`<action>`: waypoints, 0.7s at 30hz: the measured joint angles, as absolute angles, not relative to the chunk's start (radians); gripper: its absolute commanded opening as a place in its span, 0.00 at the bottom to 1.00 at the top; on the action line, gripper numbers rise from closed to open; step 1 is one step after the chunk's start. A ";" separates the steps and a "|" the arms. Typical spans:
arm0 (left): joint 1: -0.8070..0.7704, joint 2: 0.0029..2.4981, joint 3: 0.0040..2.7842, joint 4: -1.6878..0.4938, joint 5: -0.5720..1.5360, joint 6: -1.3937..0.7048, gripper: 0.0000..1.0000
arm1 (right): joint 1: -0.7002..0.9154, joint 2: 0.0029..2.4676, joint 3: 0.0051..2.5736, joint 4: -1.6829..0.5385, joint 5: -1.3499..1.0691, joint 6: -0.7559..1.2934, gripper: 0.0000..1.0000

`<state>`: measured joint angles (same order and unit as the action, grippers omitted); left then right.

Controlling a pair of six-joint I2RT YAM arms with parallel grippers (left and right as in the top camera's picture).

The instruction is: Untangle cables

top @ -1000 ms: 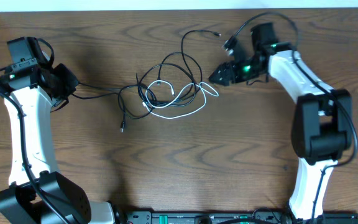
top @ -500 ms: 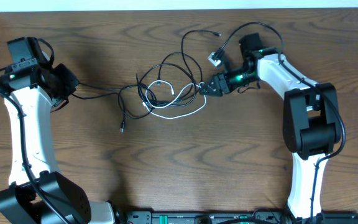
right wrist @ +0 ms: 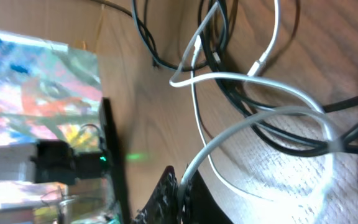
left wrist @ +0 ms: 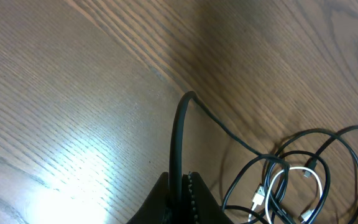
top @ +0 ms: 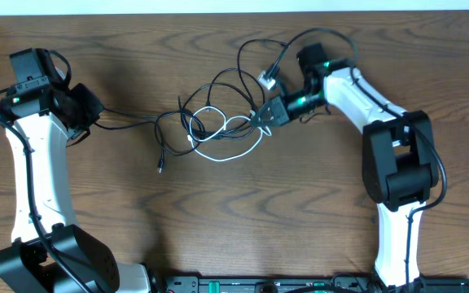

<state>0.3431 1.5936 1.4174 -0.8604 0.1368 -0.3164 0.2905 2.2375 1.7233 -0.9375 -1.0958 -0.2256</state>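
Since a second ago the right gripper [top: 261,116] has slid left into the right side of the tangle. The white cord [top: 236,152] has bunched up with it, its loop drawn in shorter than before. That cord lies woven through the black cords [top: 218,84] in one knot on the middle of the table [top: 300,212], nearer the far edge than the near one.

One long black cord [top: 129,124] runs out of the knot toward the left edge, where the left gripper [top: 94,111] is clenched on it. Another loose plug end trails toward the near edge.

The right arm's own thick wire [top: 332,34] arches over its wrist, close to the thin loops at the knot's far right.

From overhead the gripper bodies hide both grasps. My right wrist view shows the white cord running down between the fingers [right wrist: 161,194], so I read that gripper as clamped on it. It also shows a colourful blur past the table that I cannot make out. My left wrist view shows the long black cord rising from between the fingers [left wrist: 201,202], with the knot at lower right.
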 measured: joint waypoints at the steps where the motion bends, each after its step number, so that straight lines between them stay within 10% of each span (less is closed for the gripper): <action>1: 0.343 1.594 1.417 -0.860 0.137 -0.316 0.08 | 0.286 2.233 1.753 -0.960 -1.098 -0.226 0.01; 21: 0.343 1.594 1.417 -0.860 0.137 -0.316 0.08 | 0.046 1.897 2.262 -0.844 -1.190 0.041 0.01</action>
